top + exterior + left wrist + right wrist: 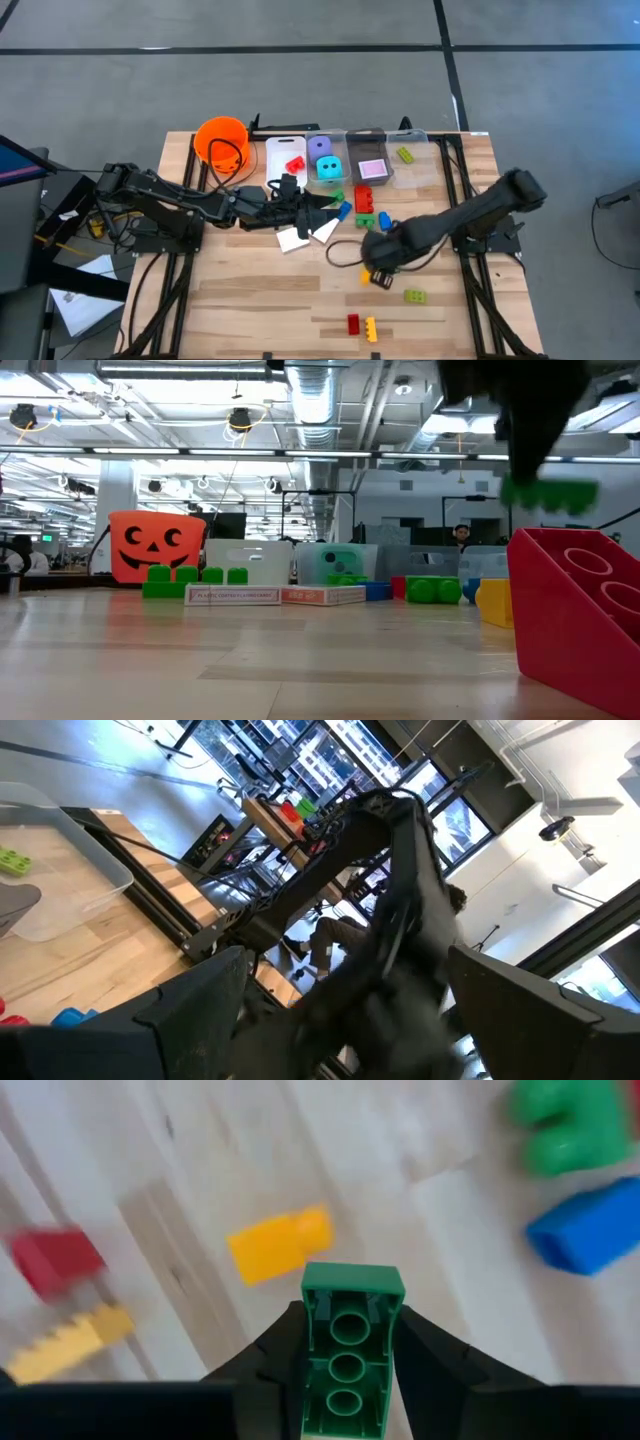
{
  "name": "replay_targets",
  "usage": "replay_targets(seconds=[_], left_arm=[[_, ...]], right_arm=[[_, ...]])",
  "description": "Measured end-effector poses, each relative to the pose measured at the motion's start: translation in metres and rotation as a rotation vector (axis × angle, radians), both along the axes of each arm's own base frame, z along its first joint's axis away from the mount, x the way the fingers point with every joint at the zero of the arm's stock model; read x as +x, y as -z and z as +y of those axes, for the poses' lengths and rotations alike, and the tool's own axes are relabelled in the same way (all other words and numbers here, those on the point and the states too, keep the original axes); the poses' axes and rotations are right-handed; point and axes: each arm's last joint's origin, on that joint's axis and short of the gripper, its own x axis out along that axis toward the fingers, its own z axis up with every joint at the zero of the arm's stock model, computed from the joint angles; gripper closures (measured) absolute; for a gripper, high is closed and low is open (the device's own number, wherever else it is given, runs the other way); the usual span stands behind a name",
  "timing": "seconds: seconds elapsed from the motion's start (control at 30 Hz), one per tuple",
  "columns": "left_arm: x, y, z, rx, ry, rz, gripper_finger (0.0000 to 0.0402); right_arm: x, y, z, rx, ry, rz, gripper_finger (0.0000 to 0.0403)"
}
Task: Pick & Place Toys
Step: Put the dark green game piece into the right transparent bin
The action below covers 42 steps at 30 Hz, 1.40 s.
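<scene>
My right gripper (375,252) is over the table's middle right, shut on a green brick (348,1350), which also shows in the low view (548,495). Below it lie a yellow brick (380,278), a lime brick (414,296), and a red (353,323) and a yellow brick (372,328) near the front edge. My left gripper (308,205) is open and empty at the table's middle, above red-and-white cards (305,236). Red, green and blue bricks (367,208) lie just beyond. My right gripper pinches the green brick's two long sides (312,1365) between its two fingers (425,1365). The fingers point down and stand square to the level brick, whose hollow underside faces the wrist camera. The brick is lifted clear of the table, its free end (352,1278) sticking out beside the fingertips.
An orange pumpkin bucket (220,140) stands at the far left. Clear bins (370,150) along the far edge hold a purple die (320,147), a teal die (328,168) and some bricks. A large red brick (580,615) sits close to the low camera.
</scene>
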Motion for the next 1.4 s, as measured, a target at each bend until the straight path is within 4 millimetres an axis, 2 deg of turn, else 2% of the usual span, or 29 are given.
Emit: replay_targets(seconds=[0.3,0.47,0.6,0.83,0.97,1.17,1.4], left_arm=[[0.0,0.0,0.001,0.0,-0.014,0.0,0.0064],[0.0,0.0,0.001,-0.001,-0.015,0.0,0.0064],[0.0,0.0,0.001,-0.001,-0.017,-0.001,0.0064],[0.0,0.0,0.002,-0.001,-0.02,-0.001,0.0064],[0.0,0.0,0.002,-0.002,-0.02,-0.001,0.0064],[0.0,0.0,0.002,-0.008,-0.02,-0.002,0.0064],[0.0,0.0,0.002,-0.008,-0.019,-0.002,0.0064]], right_arm=[[-0.058,-0.078,-0.032,-0.1,0.26,-0.337,0.0289],[-0.091,-0.109,-0.049,-0.146,0.343,-0.529,0.0289],[-0.115,-0.126,-0.063,-0.209,0.404,-0.653,0.0289],[-0.151,-0.138,-0.091,-0.425,0.542,-0.721,0.0289],[-0.16,-0.141,-0.107,-0.534,0.588,-0.689,0.0289],[-0.162,-0.141,-0.129,-0.654,0.629,-0.577,0.0289],[-0.147,-0.143,-0.151,-0.681,0.601,-0.515,0.0289]])
